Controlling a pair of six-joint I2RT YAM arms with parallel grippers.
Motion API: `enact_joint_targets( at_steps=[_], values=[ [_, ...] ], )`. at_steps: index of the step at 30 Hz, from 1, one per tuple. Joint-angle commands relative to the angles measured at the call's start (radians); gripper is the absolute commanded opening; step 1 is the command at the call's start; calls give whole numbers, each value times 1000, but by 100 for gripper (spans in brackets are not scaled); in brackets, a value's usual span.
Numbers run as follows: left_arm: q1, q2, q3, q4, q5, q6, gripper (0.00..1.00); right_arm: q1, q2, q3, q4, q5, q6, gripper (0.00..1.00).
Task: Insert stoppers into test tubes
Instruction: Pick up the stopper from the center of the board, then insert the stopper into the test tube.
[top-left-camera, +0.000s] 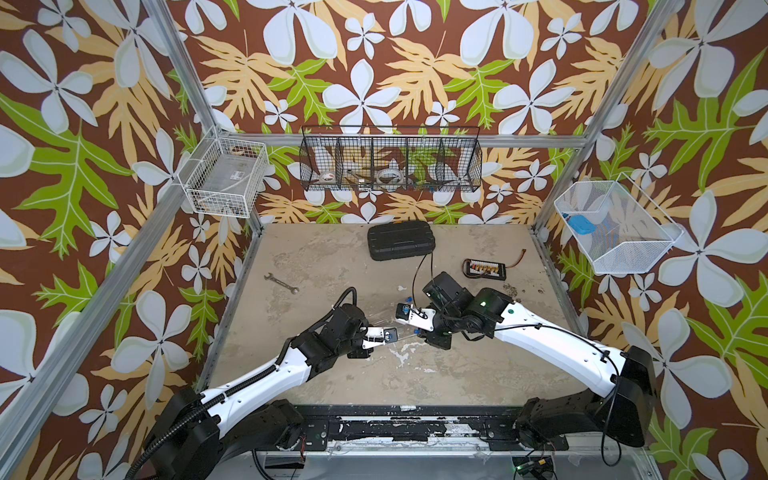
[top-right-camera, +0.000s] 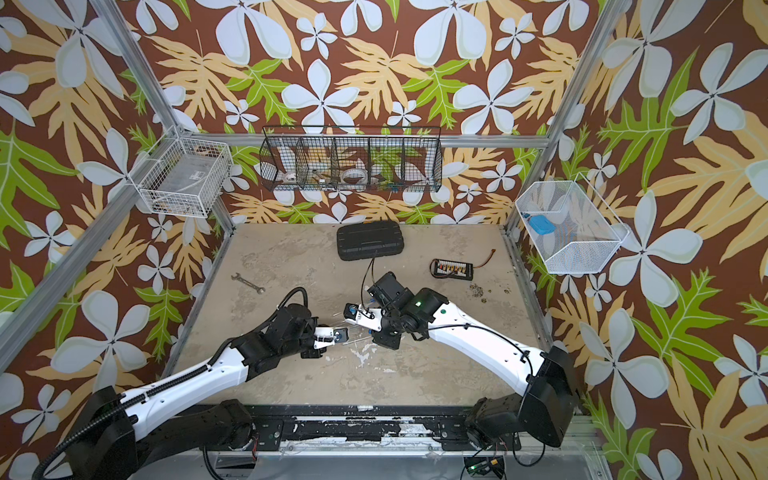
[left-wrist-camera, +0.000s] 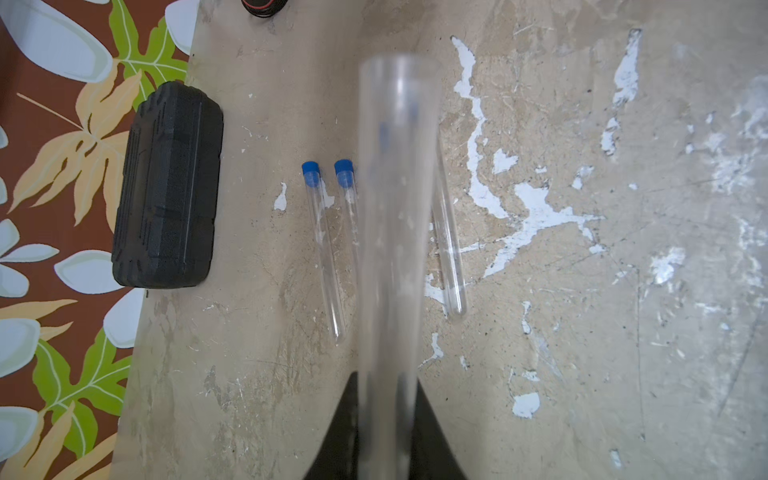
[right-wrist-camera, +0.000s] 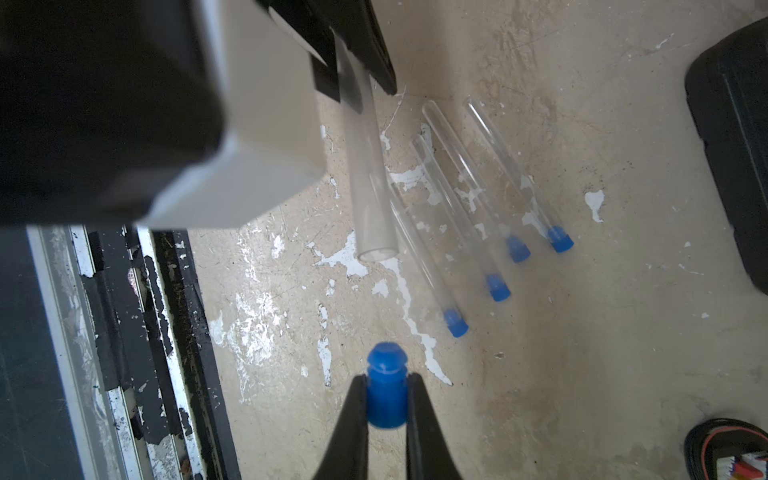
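L gripper (right-wrist-camera: 353, 79) pinches open test tube (right-wrist-camera: 368, 178), mouth toward R gripper (right-wrist-camera: 387, 378), which clamps blue stopper (right-wrist-camera: 386, 399); not yet touching. Four stoppered tubes (right-wrist-camera: 469, 174) lie side-by-side on table (right-wrist-camera: 582, 332).

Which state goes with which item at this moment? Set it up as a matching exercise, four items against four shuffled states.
Things
1. open test tube
2. loose stopper
3. four stoppered tubes
4. wrench

States
A. lying side by side on the table
B. pinched in the right gripper
C. lying alone, apart from the tubes
D. clamped in the left gripper, mouth uncapped

Pairs: 1-D, 2-B, 3-A, 4-C
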Motion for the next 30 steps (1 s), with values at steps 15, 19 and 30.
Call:
enact_joint_targets(
  at_steps=[15,19,30],
  values=[
    [-14,-26,-15,40,1,33,0,12,59,53,9,-63,4,10],
    [-15,-27,-15,44,3,32,0,13,65,60,11,-67,4,10],
    [-17,-33,-16,53,2,32,0,19,80,66,13,-73,5,10]
  ],
)
